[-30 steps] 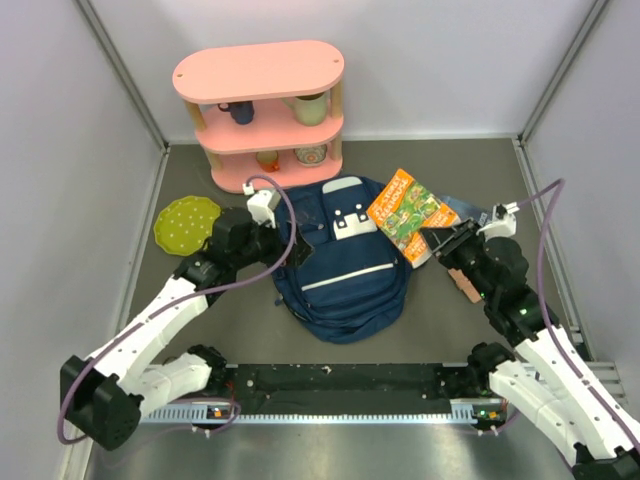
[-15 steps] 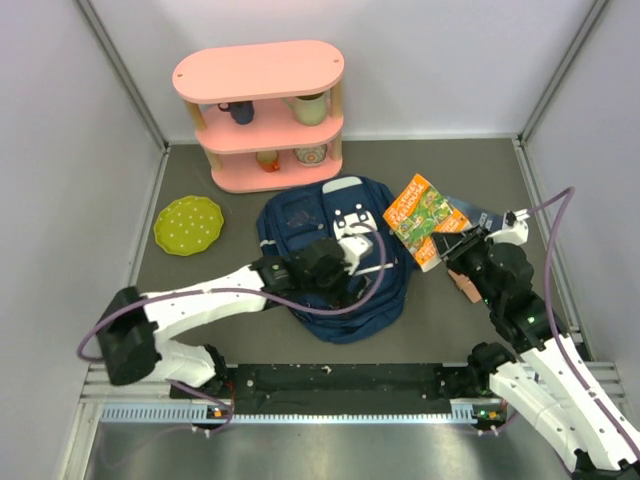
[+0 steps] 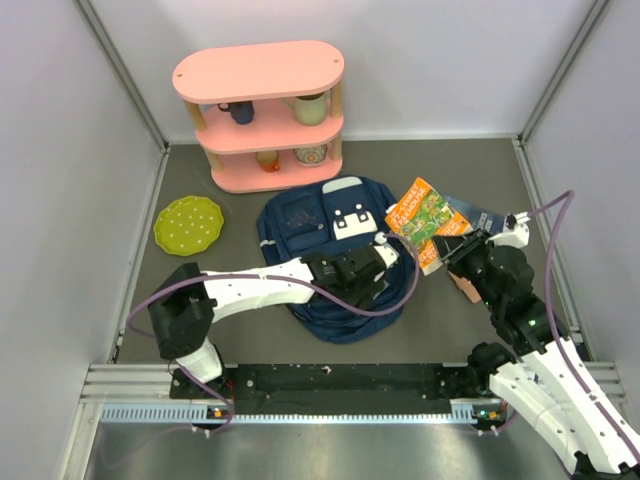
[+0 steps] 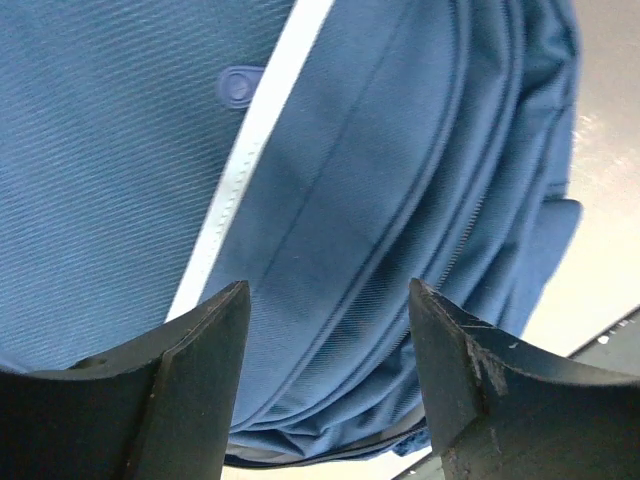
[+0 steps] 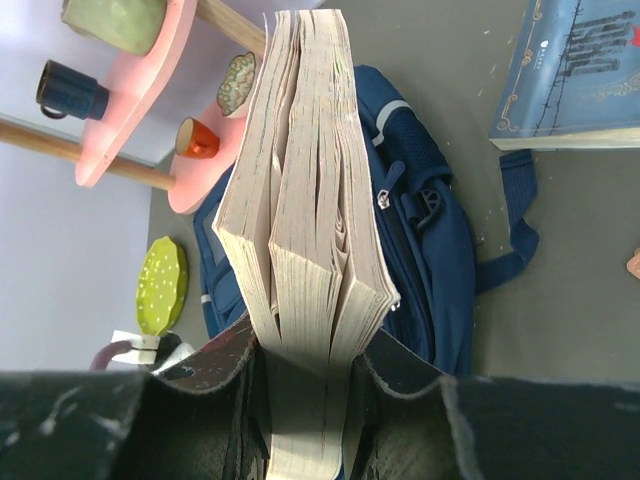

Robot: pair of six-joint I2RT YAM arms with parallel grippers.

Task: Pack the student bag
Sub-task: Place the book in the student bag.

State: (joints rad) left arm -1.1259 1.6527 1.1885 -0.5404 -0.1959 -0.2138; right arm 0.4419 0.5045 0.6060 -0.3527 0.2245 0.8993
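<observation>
The student bag (image 3: 335,275), navy with a white stripe and a white buckled patch, lies flat in the middle of the table. My left gripper (image 3: 378,262) hovers low over its right side. In the left wrist view the gripper (image 4: 330,300) is open, its dark fingers (image 4: 200,370) apart over folds of the bag's blue fabric (image 4: 380,200). My right gripper (image 3: 455,250) is shut on a thick book with an orange-green cover (image 3: 422,215), held just right of the bag. In the right wrist view the book's (image 5: 305,200) page edges fan out above the gripper (image 5: 310,350).
A pink three-tier shelf (image 3: 260,110) with cups stands at the back. A green plate (image 3: 187,224) lies left of the bag. A blue book (image 5: 570,80) lies on the table right of the bag, partly under the held book. Grey walls close in both sides.
My left arm swung from the bag's left side across to its right side, and its jaws narrowed. The right gripper drifted slightly right, still holding the book.
</observation>
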